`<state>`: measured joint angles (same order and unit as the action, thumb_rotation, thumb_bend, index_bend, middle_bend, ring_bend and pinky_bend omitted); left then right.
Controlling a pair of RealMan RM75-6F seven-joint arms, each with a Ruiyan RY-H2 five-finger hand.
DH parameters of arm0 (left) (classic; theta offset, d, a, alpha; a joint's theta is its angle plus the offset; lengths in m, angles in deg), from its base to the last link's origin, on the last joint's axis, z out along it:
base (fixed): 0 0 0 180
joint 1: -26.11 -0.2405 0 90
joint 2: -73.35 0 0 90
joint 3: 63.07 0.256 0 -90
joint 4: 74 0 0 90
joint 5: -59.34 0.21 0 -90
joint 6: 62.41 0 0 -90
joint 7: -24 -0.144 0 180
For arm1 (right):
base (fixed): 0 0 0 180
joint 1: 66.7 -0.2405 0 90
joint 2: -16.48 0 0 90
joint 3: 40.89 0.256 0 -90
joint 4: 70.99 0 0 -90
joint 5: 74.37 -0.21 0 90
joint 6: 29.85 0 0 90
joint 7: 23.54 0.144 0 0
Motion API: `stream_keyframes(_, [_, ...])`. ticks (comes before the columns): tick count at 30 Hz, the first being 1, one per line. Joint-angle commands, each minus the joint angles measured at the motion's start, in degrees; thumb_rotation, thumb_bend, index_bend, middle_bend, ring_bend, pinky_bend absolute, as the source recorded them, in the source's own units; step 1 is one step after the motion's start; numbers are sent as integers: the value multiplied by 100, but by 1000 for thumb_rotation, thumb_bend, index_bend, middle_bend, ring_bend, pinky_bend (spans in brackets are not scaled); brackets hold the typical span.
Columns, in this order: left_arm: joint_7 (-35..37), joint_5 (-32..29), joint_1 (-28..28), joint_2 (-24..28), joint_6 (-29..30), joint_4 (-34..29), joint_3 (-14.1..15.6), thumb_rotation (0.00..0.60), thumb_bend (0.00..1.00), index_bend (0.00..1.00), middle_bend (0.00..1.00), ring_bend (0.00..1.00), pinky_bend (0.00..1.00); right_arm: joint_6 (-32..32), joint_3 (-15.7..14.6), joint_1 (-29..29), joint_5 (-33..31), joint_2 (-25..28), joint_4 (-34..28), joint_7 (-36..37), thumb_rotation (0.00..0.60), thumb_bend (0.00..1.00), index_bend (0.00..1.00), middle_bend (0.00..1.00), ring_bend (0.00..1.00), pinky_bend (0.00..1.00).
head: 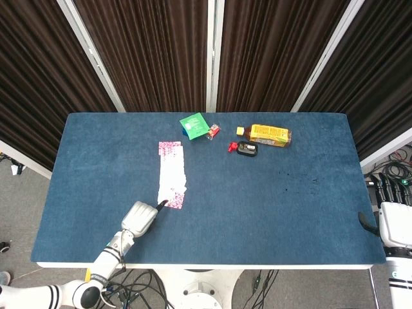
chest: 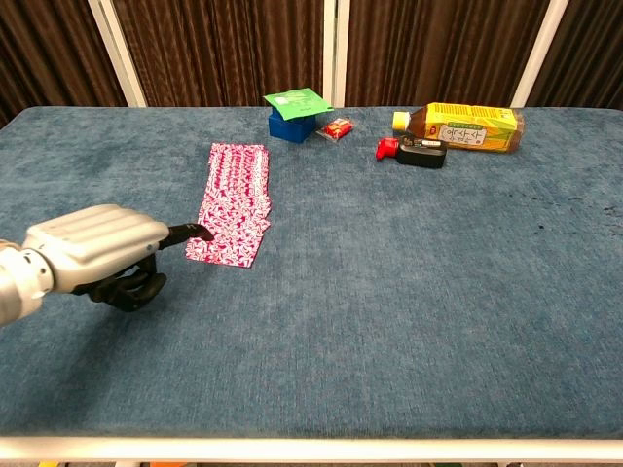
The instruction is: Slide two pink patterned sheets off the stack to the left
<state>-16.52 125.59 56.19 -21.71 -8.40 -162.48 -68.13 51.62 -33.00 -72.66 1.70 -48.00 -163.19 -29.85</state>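
The pink patterned sheets (chest: 234, 199) lie fanned in an overlapping row on the blue table (chest: 409, 311), left of centre; in the head view the same stack (head: 172, 174) runs towards the front edge. My left hand (chest: 97, 253) is low beside its near end, most fingers curled under the palm. One dark fingertip (chest: 200, 232) points out and meets the left edge of the nearest sheet. In the head view the left hand (head: 140, 217) sits just front-left of the stack. My right hand (head: 393, 219) stays off the table's right edge, fingers spread, holding nothing.
At the back stand a blue box with a green packet (chest: 295, 112), a small red packet (chest: 338, 126), a black and red item (chest: 414, 151) and a yellow bottle lying on its side (chest: 467, 126). Bare cloth lies left of the stack (chest: 97, 165).
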Motion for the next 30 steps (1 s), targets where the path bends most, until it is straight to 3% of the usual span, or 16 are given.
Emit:
stream_keyframes(1, [-135,-162,130,-114,-16,95,-37,600,614,104,896,928,999,12,3,9,-3,5,9,25,600,210,0,0,0,0])
stream_keyframes(17, [-474,-949,558,-156,-236,271,131,600,618,131,891,929,992,-44,14,1,-64,-4,104,128,600,210,0,0,0,0])
stream_keyframes(30, [-386,-1298,584,135,22,106,292,600,618,131,891,928,990,-91,-10,-42,-34,-62,110,61,600,210,0,0,0,0])
